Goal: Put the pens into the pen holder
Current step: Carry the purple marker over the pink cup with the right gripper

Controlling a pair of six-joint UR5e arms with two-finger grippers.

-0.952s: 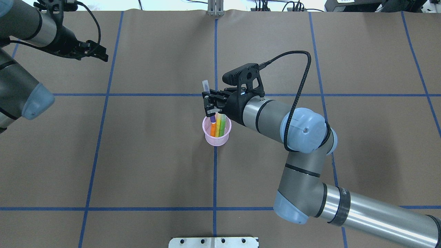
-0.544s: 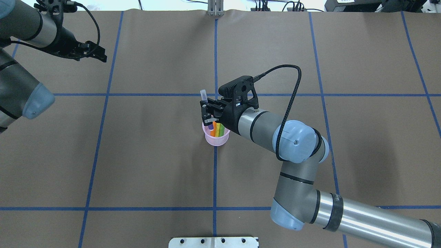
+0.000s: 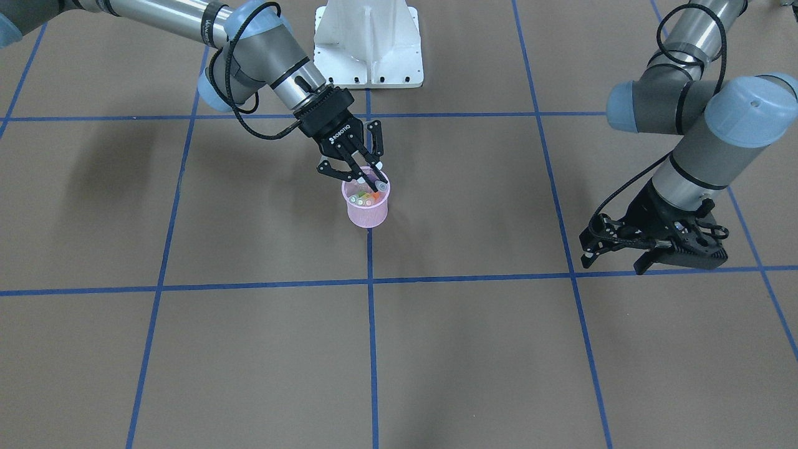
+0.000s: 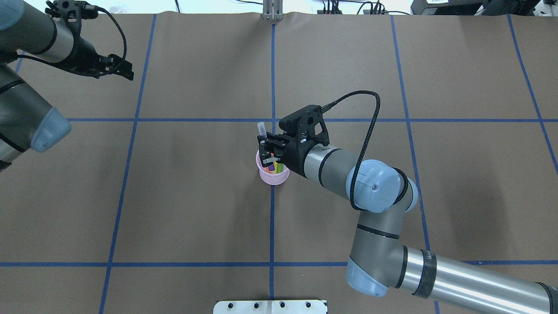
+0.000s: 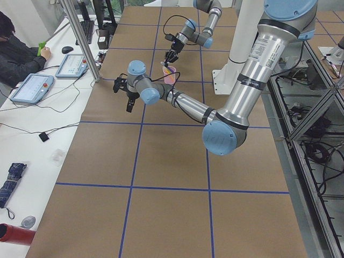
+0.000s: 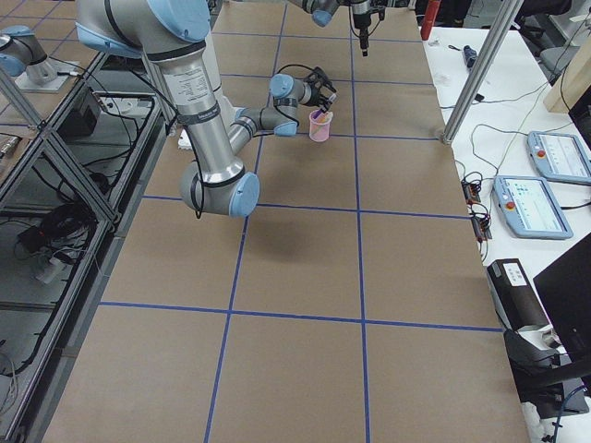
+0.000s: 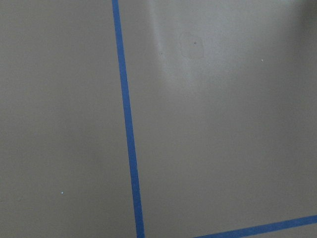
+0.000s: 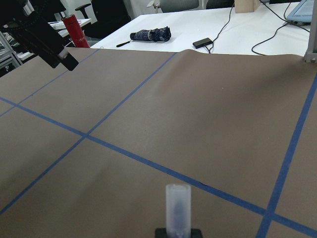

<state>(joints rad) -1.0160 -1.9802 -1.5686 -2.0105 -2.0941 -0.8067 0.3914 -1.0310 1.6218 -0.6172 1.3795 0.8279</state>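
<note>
The table [image 4: 196, 209] carries a blue tape grid. The right arm [image 4: 331, 163] reaches over its centre and screens part of the pen holder [image 4: 274, 178], which stands on a grid line. The right gripper [image 4: 266, 151] is clamped on the tilted purple pen [image 4: 261, 130], whose lower end sits inside the holder. The other pens [image 3: 361, 200] are largely hidden there. The left gripper [image 4: 129, 72] hovers well apart, fingers spread and empty.

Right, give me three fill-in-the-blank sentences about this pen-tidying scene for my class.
1. The slim translucent-capped pen gripped in the right hand is coloured ___.
2. The pink cup stands on a ___ tape line.
3. The left hand holds ___.

Missing words: purple; blue; nothing.
</note>
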